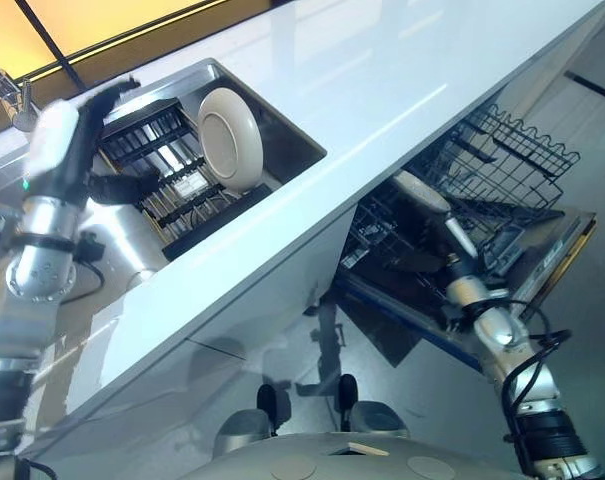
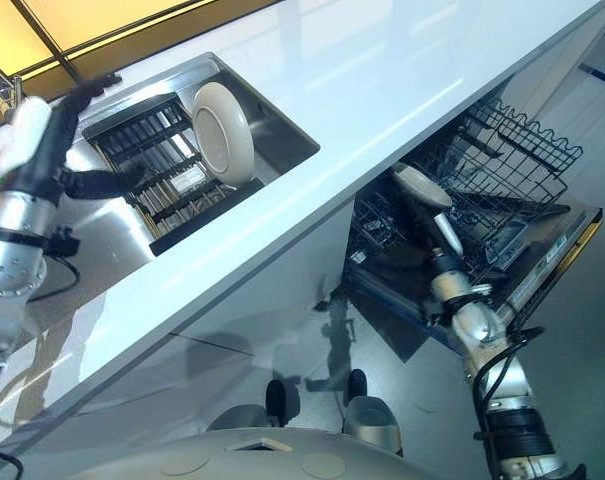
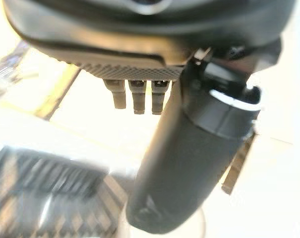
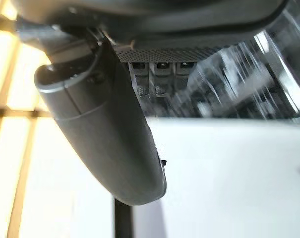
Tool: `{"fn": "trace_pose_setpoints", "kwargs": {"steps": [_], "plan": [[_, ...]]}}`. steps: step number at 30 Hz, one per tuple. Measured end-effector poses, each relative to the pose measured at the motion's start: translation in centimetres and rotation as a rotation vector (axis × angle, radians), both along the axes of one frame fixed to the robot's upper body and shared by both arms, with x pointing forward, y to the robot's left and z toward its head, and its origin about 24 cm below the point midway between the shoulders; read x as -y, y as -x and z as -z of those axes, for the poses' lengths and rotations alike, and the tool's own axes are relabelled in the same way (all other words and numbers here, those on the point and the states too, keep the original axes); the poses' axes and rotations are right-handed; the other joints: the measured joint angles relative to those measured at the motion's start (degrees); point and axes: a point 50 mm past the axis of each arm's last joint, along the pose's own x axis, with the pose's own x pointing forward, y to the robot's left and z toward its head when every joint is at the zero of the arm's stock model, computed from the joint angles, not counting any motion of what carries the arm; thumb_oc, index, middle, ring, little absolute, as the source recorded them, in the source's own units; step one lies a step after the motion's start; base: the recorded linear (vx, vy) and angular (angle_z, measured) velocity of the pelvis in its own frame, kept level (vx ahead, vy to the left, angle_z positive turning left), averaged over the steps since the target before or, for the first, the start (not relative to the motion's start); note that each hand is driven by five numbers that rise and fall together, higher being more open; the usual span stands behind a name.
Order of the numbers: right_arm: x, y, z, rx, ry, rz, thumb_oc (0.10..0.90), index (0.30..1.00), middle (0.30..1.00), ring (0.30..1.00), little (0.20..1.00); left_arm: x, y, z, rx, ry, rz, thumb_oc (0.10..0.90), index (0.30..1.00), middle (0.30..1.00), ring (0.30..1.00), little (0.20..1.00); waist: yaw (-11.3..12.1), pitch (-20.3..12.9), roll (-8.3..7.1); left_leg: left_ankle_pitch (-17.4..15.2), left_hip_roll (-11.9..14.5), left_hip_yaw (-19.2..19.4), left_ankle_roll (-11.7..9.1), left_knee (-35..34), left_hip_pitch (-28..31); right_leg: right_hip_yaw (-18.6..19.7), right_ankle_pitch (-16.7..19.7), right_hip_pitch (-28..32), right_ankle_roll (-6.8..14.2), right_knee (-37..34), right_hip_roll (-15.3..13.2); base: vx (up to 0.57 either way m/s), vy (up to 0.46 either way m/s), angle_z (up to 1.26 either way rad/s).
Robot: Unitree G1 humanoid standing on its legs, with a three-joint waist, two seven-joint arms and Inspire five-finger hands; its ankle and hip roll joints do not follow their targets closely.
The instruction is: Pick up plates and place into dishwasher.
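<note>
A cream plate (image 1: 227, 138) stands on edge in the black dish rack (image 1: 157, 160) inside the sink (image 1: 282, 130). My left hand (image 1: 87, 135) hovers over the rack's left end, open, fingers straight and thumb (image 3: 189, 158) spread toward the rack; it holds nothing and is a hand's width from the plate. A second cream plate (image 1: 420, 190) leans in the dishwasher's lower rack (image 1: 382, 240) under the counter. My right hand (image 1: 454, 250) reaches in just below that plate with straight fingers (image 4: 154, 74). Whether it touches the plate I cannot tell.
The white counter (image 1: 382, 80) runs diagonally, its edge overhanging the dishwasher. The upper wire rack (image 1: 512, 150) is pulled out above the open dishwasher door (image 1: 557, 255). A faucet (image 1: 12, 95) stands at the sink's far left.
</note>
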Motion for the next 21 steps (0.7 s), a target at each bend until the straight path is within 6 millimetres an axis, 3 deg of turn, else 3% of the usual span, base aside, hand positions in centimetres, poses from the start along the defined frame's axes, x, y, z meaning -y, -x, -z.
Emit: {"fn": "trace_pose_setpoints", "kwargs": {"steps": [5,10,14,21], "plan": [[-2.4,0.8,1.4,-0.061,0.014,-0.111,0.800,0.900,0.900,0.900,0.900,0.2,-0.8,-5.1,0.090,-0.136,-0.022,0.800,0.900,0.900,0.900,0.900,-1.37,-1.00,1.10,0.01,0.01,0.20,0.00,0.01,-0.18,0.07,0.11,-0.17,0.10,-0.13,0.01,0.00,0.000,0.00],[-3.6,1.3,2.2,-0.094,0.018,-0.153,0.800,0.900,0.900,0.900,0.900,2.1,-2.7,-7.8,0.058,-0.333,-0.005,0.800,0.900,0.900,0.900,0.900,-2.39,-1.99,1.94,0.01,0.02,0.79,0.00,0.00,0.01,0.25,0.11,-0.15,0.11,-0.08,0.04,0.00,-0.001,-0.02],[-4.8,2.1,3.1,-0.139,0.040,-0.235,0.800,0.900,0.900,0.900,0.900,3.7,-4.9,-8.1,-0.024,-0.497,0.000,0.800,0.900,0.900,0.900,0.900,-3.99,-3.18,3.32,0.00,-0.01,1.46,-0.01,0.00,0.04,0.80,0.11,-0.31,0.11,-0.07,0.06,0.00,-0.018,-0.06],[-4.7,2.1,3.2,-0.151,0.069,-0.245,0.800,0.900,0.900,0.900,0.900,6.1,-6.9,-5.6,-0.137,-0.783,0.060,0.800,0.900,0.900,0.900,0.900,-6.69,-3.78,4.26,-0.07,0.27,3.05,-0.10,0.00,-0.13,2.30,0.32,-1.51,-0.10,0.36,0.49,0.02,-0.032,-0.13]]}}
